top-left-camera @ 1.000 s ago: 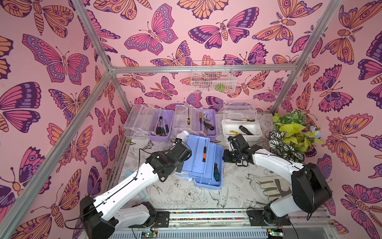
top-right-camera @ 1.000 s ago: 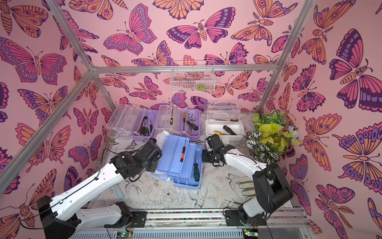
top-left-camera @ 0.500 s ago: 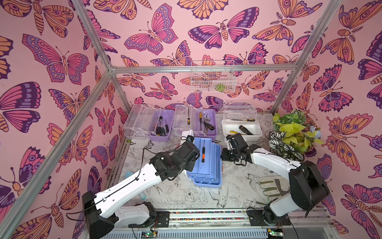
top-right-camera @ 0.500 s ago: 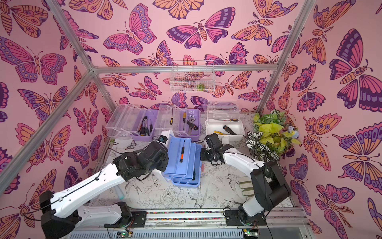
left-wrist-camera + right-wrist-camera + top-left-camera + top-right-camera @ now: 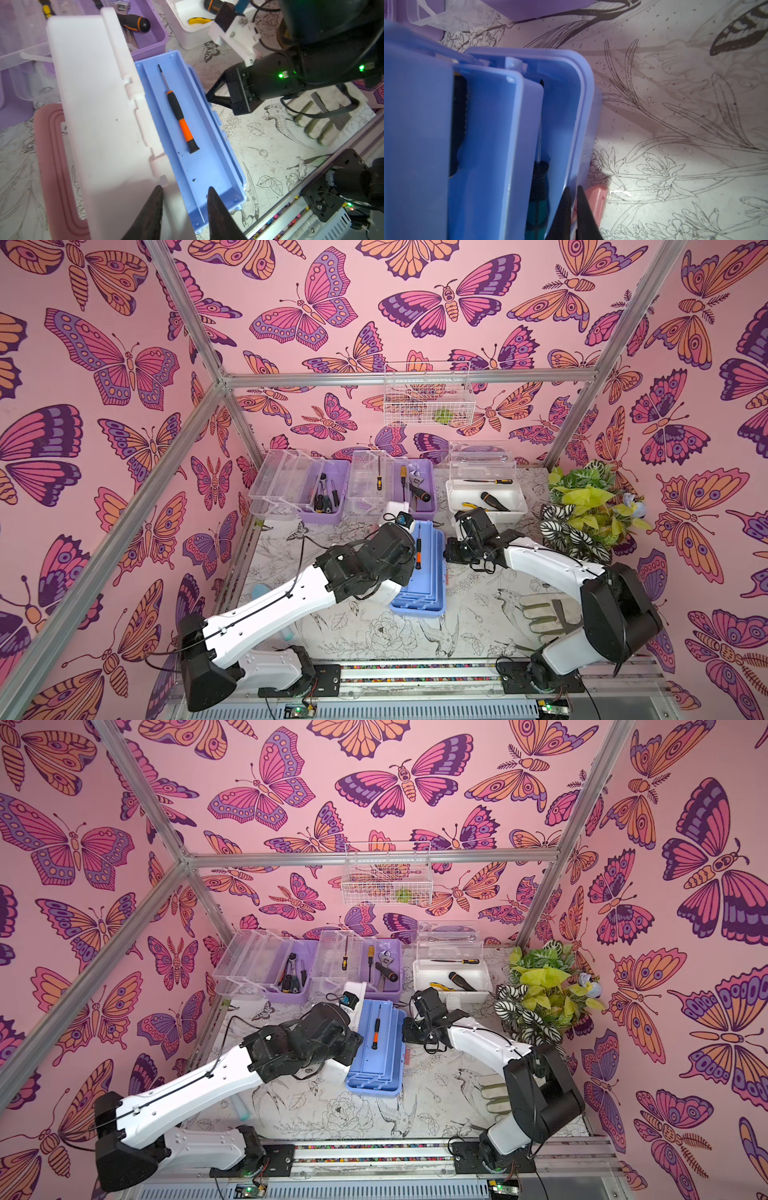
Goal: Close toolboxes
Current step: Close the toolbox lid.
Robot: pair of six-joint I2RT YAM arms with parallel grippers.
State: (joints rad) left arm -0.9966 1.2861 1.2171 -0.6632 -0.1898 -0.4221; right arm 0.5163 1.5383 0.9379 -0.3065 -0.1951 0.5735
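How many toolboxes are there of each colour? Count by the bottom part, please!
purple toolboxes: 2
white toolbox: 1
blue toolbox: 1
Total: 4
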